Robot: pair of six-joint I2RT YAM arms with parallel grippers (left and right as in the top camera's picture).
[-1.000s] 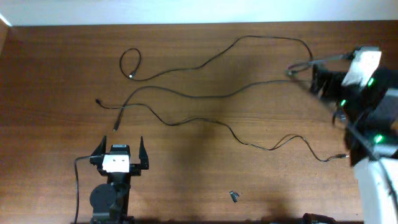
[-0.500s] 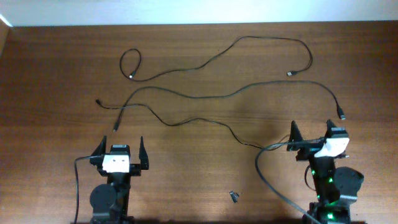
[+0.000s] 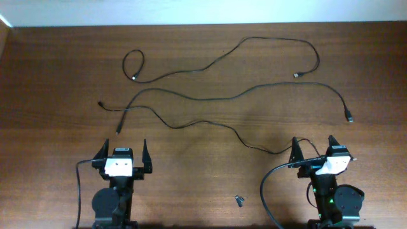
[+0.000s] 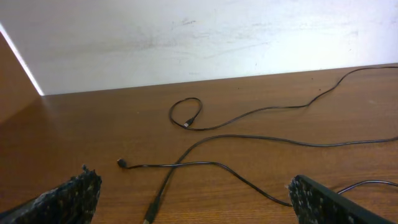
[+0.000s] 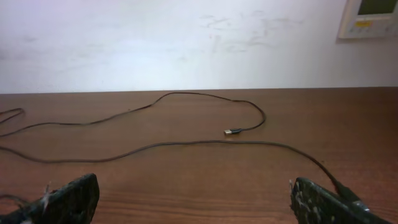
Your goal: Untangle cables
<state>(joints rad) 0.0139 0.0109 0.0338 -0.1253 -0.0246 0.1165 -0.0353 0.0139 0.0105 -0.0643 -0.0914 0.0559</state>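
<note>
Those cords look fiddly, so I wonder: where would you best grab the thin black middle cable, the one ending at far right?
Probably just behind the small plug ending that thin black cable, from straight above with the open right gripper: that end lies flat, clear of the other cords.

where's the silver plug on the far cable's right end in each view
Overhead: silver plug, upper right, below the far cable where it bends back.
Left wrist: not in it; the far cable runs off the right edge.
Right wrist: silver plug, near the middle.
Shared landmark: the white wall at the back.
</note>
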